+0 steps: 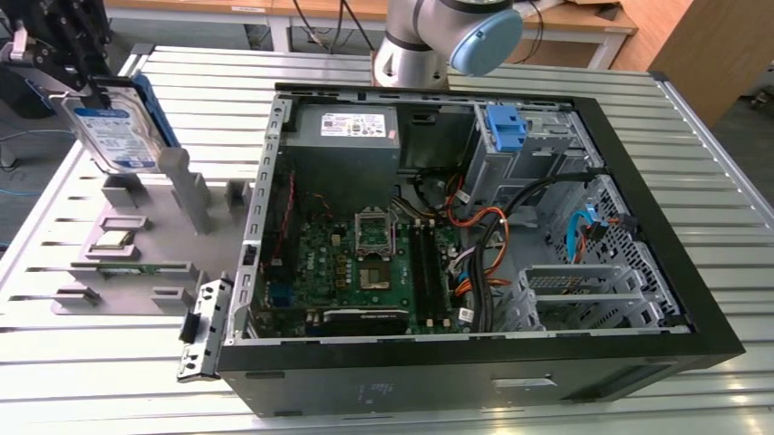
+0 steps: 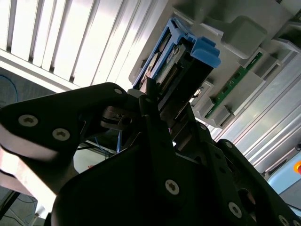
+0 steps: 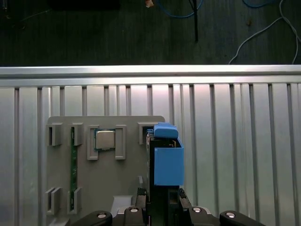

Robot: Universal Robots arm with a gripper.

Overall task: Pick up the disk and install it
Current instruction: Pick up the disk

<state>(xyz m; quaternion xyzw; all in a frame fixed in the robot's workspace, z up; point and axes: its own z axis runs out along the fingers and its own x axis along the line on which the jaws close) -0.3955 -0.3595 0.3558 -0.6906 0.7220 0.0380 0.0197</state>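
At the exterior view's far left, the black two-fingered gripper [image 1: 63,91] is clamping one end of the flat silver-black disk with a blue-and-white label [image 1: 112,134], its fingers closed tight onto it. The disk is sitting in its blue plastic carrier frame and hanging on edge, slightly tilted, over the grey plastic fixture plate with slotted posts [image 1: 133,294]; whether its lower end is touching the posts I cannot tell. In both wrist views the gripper [image 2: 162,101] [image 3: 162,201] is pinching the disk [image 2: 181,61] [image 3: 168,162] near the frame's handle. On the plate, a square silver processor chip [image 3: 104,140] and a narrow green memory stick [image 3: 73,165] are lying in their holders. Well apart, toward the exterior view's right, the open black computer case [image 1: 484,372] is lying on the ribbed metal table [image 1: 109,381], showing its green motherboard [image 1: 362,263].
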